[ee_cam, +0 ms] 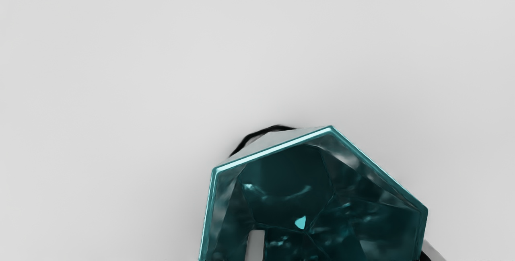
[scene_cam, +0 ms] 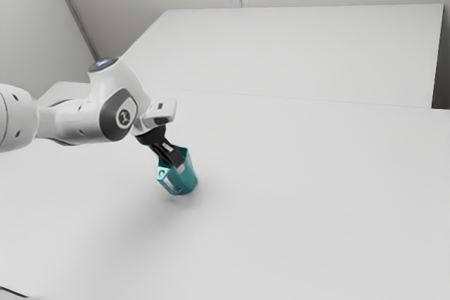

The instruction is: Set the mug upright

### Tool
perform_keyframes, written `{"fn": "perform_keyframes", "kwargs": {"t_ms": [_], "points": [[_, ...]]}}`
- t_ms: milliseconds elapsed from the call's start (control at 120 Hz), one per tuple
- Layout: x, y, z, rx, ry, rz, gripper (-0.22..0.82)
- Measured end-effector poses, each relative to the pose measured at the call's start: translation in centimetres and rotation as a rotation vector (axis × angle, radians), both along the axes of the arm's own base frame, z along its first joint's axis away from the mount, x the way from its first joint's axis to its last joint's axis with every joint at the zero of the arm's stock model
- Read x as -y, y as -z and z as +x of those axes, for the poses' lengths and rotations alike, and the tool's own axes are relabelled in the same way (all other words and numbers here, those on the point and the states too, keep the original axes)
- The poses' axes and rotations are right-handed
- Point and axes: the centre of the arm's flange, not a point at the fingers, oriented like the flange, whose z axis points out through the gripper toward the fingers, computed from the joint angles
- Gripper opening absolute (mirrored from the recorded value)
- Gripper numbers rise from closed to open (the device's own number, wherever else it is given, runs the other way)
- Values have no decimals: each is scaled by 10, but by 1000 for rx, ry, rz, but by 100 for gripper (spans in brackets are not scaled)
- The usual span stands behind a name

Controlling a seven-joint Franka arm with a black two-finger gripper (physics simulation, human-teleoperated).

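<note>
The gripper is at the open top of the teal faceted mug, which leans in the exterior view, its mouth up toward the hand and its handle facing the exterior view's left. In the wrist view, the camera looks into the mouth of the mug. The gripper stands open around part of the mug's wall: one finger is inside the mouth, apart from that wall, and the other shows just outside the rim. Whether the mug's base rests fully on the table cannot be told.
The white table extends around the mug. Behind it in the exterior view is another broad white surface, with pale walls beyond. A dark thin line crosses the lower left corner of that view.
</note>
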Motion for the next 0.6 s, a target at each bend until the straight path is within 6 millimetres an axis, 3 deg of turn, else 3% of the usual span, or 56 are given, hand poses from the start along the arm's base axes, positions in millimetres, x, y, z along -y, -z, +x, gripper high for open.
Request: {"fn": "perform_keyframes", "kwargs": {"t_ms": [133,275,442,600], "points": [[-18,-38,5,40,-50,34,45],[-32,-127,34,105,-77,28,52],[-41,-228,41,142,-116,66,57],[-30,-274,33,100,-139,59,59]]}}
